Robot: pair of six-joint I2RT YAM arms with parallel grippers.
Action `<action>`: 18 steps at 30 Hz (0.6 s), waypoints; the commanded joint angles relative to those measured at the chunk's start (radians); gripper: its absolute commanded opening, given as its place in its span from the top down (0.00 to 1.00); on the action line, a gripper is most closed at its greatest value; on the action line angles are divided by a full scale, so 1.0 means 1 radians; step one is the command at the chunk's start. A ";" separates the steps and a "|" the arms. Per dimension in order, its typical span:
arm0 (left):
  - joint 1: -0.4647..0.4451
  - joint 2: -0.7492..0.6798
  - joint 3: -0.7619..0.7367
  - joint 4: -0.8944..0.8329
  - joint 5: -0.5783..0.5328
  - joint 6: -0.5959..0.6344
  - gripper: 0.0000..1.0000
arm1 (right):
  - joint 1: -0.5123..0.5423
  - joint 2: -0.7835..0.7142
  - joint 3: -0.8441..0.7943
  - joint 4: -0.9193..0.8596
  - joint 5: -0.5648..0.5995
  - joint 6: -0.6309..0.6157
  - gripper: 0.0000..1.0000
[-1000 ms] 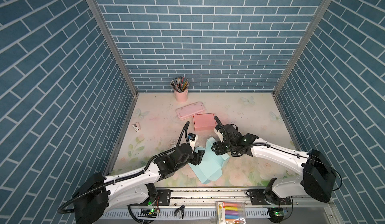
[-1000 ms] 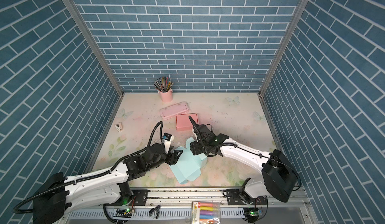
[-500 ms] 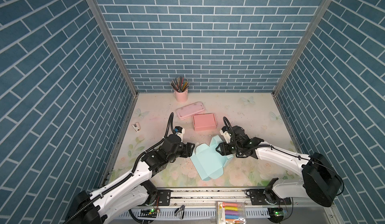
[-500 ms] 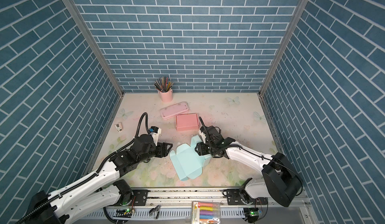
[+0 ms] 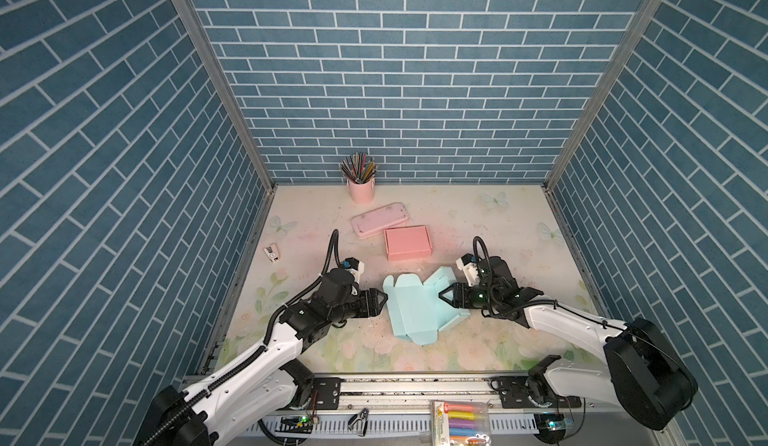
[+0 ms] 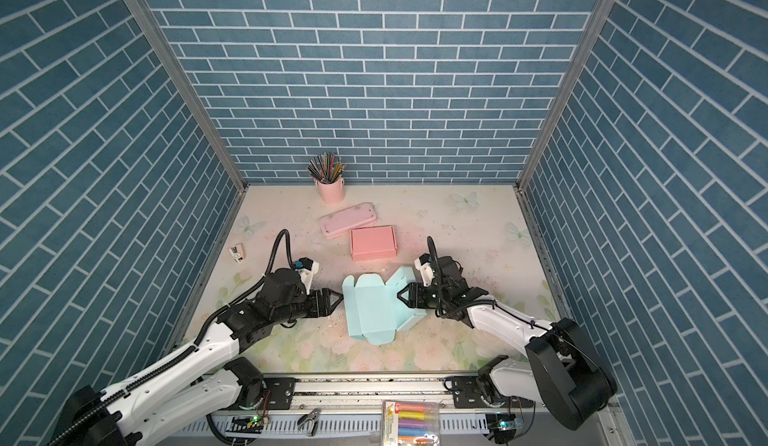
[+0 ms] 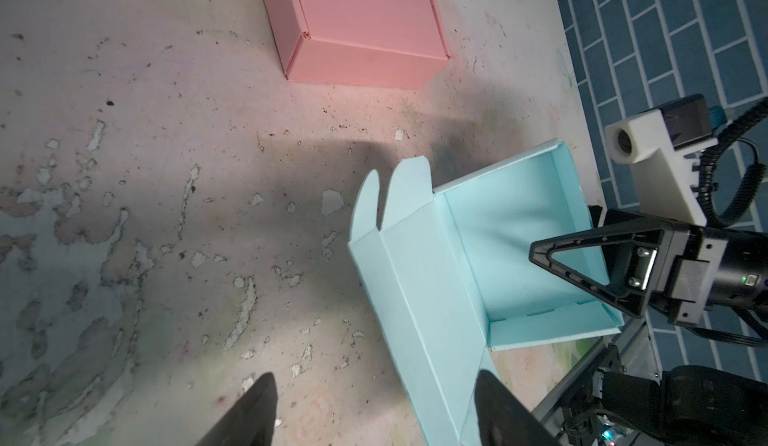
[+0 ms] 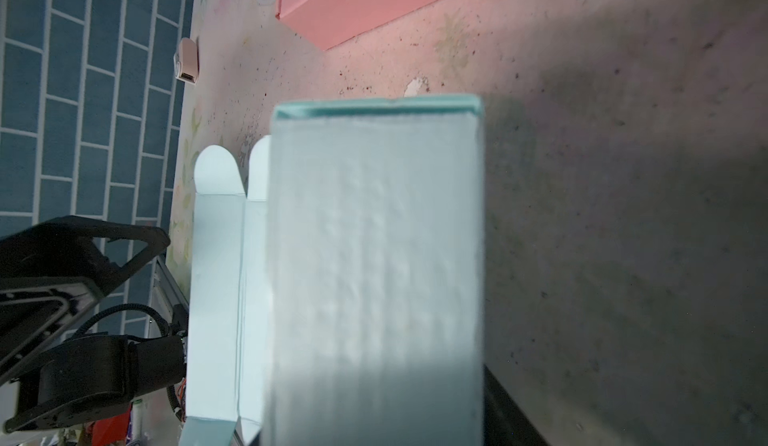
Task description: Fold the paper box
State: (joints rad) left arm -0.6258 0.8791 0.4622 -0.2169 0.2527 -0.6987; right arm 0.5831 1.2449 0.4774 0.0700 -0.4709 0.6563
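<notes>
Pale-blue card, the paper box (image 5: 415, 311) lies mid-bench (image 5: 478, 224) between the two arms, only part-made. In the left wrist view the half nearer the right arm has walls raised into a shallow tray, while the long panels and rounded tabs lie unfolded. The left fingers (image 7: 253, 415) stand wide apart at that unfolded edge, gripping nothing. The right fingers (image 7: 602, 237) reach over a tray wall, pinching it or not I cannot tell, so tucking and closing seem left to do.
</notes>
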 commanded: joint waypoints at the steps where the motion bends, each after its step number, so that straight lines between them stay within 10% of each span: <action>1: 0.007 -0.012 -0.043 0.068 0.018 -0.080 0.24 | -0.011 -0.016 -0.012 0.041 -0.040 0.035 0.45; 18: -0.062 0.132 -0.074 0.332 0.073 -0.191 0.35 | -0.030 -0.039 -0.061 0.084 -0.049 0.042 0.45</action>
State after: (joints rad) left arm -0.6628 0.9905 0.3836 0.0505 0.3378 -0.8616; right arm 0.5591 1.2274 0.4355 0.1375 -0.5060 0.6769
